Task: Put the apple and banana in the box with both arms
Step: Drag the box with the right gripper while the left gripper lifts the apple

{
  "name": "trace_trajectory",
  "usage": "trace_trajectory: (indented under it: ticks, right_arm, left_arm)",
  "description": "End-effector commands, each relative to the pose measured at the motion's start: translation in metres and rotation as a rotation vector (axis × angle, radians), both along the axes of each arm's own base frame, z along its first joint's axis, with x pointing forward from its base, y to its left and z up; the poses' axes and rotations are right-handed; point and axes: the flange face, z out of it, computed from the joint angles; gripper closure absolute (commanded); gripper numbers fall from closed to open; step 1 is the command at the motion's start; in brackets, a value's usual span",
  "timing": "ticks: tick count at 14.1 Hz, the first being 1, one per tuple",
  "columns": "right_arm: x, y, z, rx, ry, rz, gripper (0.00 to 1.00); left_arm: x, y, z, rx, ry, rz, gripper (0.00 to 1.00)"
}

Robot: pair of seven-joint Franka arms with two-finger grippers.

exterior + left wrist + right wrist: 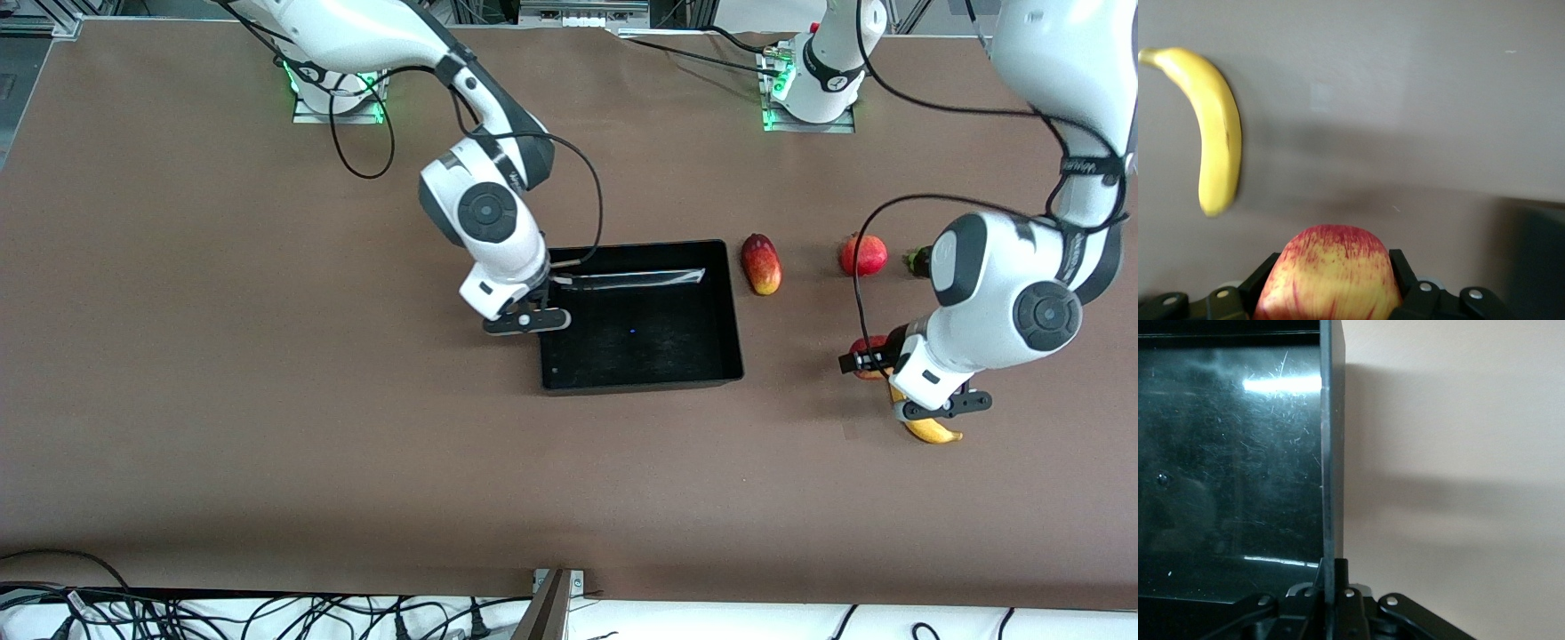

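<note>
So the left gripper (1331,293) has its fingers clamped round the apple (1329,273), banana (1215,127) lying beside it on the table (267,400); right gripper (1331,587) fingers pinch the box (1331,453) wall.

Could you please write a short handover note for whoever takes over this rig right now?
Left end effector: closed on the apple, at the left arm's end of the table, with the banana right beside it.
Right end effector: shut on the wall of the box at the box's end toward the right arm.
Box: mid-table, no fruit in it.
Done: apple gripped, box held.
Left: carry the apple into the box, then fetch the banana and place it in too.
</note>
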Motion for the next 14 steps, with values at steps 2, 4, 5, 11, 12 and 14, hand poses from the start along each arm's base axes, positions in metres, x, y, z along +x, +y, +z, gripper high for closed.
trace_trajectory:
  ticks: [2, 4, 5, 11, 12, 14]
  right_arm:
    - [-0.001, 0.019, -0.017, 0.033, -0.021, -0.015, 1.00]
    - [0.002, 0.020, -0.025, 0.047, -0.028, -0.072, 1.00]
    - [0.003, 0.021, -0.028, 0.055, -0.036, -0.085, 1.00]
    - [0.001, 0.021, -0.039, 0.050, -0.025, -0.091, 0.69]
    - [-0.004, 0.025, -0.040, 0.044, -0.029, -0.075, 0.01]
    - [-0.004, 0.027, -0.032, 0.052, -0.036, -0.072, 0.00]
  left_arm:
    - [-0.010, -0.078, 0.017, 0.023, 0.031, 0.107, 1.00]
    - [-0.014, -0.105, 0.006, 0.019, 0.041, 0.153, 1.00]
    - [-0.016, -0.114, 0.007, -0.010, 0.050, 0.162, 1.00]
    - [-0.034, -0.181, -0.008, -0.075, 0.081, 0.191, 1.00]
    - [-0.038, -0.194, -0.014, -0.070, 0.080, 0.190, 1.00]
    - [-0.049, -0.227, -0.023, -0.092, 0.077, 0.160, 1.00]
